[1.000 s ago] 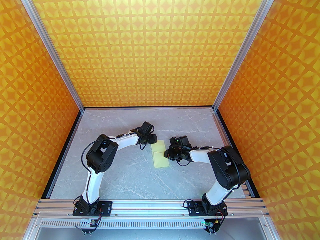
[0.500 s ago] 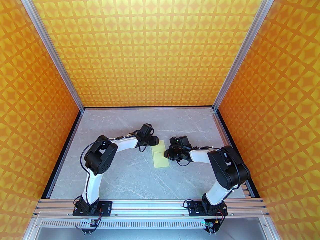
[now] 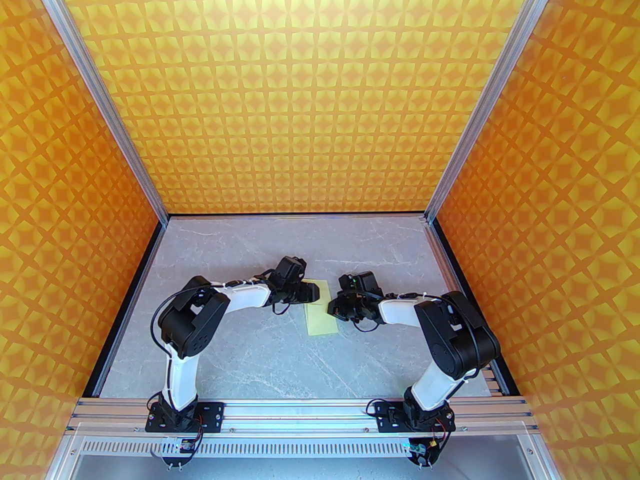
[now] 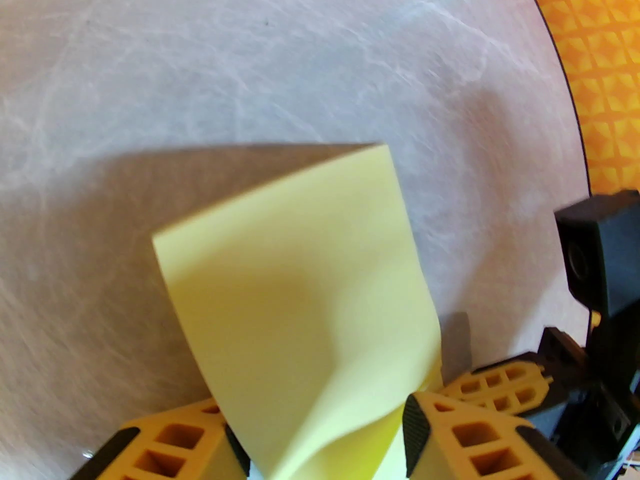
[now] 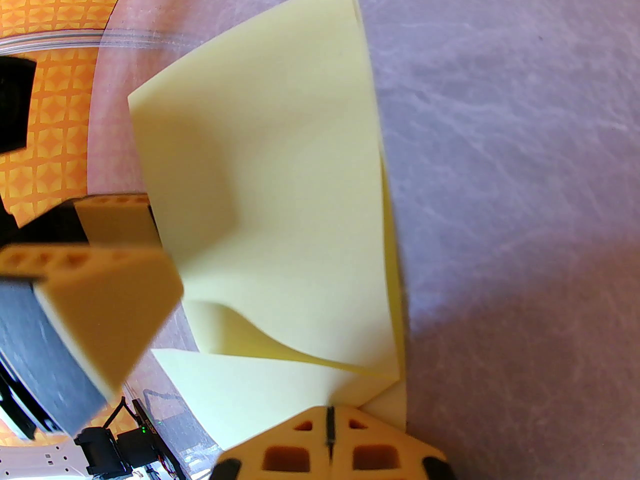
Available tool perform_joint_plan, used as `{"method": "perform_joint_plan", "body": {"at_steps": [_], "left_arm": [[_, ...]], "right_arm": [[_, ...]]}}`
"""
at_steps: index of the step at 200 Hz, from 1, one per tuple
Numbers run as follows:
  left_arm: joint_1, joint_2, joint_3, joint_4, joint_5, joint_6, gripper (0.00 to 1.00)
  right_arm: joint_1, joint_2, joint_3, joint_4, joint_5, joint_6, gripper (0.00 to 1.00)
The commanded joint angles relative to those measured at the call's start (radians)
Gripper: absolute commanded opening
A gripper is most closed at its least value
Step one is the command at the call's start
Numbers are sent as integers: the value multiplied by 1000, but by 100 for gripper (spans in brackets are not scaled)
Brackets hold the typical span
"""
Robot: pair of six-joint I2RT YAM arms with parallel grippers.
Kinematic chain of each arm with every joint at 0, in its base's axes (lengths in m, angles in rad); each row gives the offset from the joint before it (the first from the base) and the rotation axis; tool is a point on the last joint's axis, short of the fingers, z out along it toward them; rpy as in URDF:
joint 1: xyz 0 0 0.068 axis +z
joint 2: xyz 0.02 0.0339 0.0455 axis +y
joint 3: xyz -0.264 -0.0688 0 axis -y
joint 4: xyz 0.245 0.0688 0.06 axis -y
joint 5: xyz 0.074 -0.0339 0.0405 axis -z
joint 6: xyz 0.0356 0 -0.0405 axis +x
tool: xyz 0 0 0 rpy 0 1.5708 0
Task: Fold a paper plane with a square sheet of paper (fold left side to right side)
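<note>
The pale yellow square sheet of paper [image 3: 322, 320] lies mid-table as a folded rectangle, not in paper plane shape. My left gripper [image 3: 312, 292] hangs over its far left part. In the left wrist view its jaws [image 4: 322, 423] stand open, and a curled, lifted flap of the paper [image 4: 300, 278] rises between them. My right gripper [image 3: 334, 309] is shut, tips [image 5: 328, 418] pressed down on the paper's right edge. The right wrist view shows the raised upper layer [image 5: 270, 168] over a flat lower layer, with a left finger [image 5: 110, 298] beside it.
The grey marble table [image 3: 260, 358] extends in front of and behind the paper. Orange patterned walls [image 3: 320, 108] with aluminium posts close in the back and both sides. The two arm bases sit on the rail [image 3: 300, 410] at the near edge.
My left gripper has moved right and towards me, onto the paper's far left part, which it now covers. The right arm and the paper's near part have stayed still.
</note>
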Motion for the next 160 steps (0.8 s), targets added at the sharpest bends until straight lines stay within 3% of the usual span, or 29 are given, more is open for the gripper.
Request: {"method": "perform_joint_plan", "body": {"at_steps": [1,85,160], "left_arm": [[-7,-47,-44,19,63,-7,53],[-32,-109,-189,139,146,-76,51],[-44,-106,-251,257,152,-172,36]], "right_arm": [[10,42,-16,-66,34,12,2],[10,47,-11,-70,37,13,1],[10,39,-12,-72,34,17,2]]}}
